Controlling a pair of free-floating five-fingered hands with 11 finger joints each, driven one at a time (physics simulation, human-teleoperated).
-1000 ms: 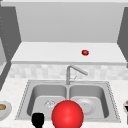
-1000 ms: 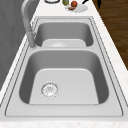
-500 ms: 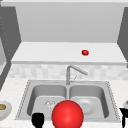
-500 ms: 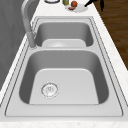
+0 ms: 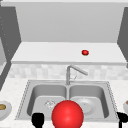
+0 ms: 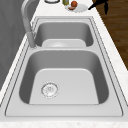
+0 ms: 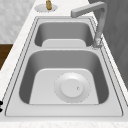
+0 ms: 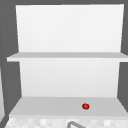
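Care suits the right hand (image 5: pixel 122 117), hanging off the sink's (image 5: pixel 87 81) front right corner just beside the plate (image 6: pixel 81 7) of food on the counter (image 5: pixel 12 92), fingers too dark to tell spread from curled: a low, level approach seems safest, while the left hand (image 5: pixel 38 119) hovers beside the red ball (image 5: pixel 67 115).
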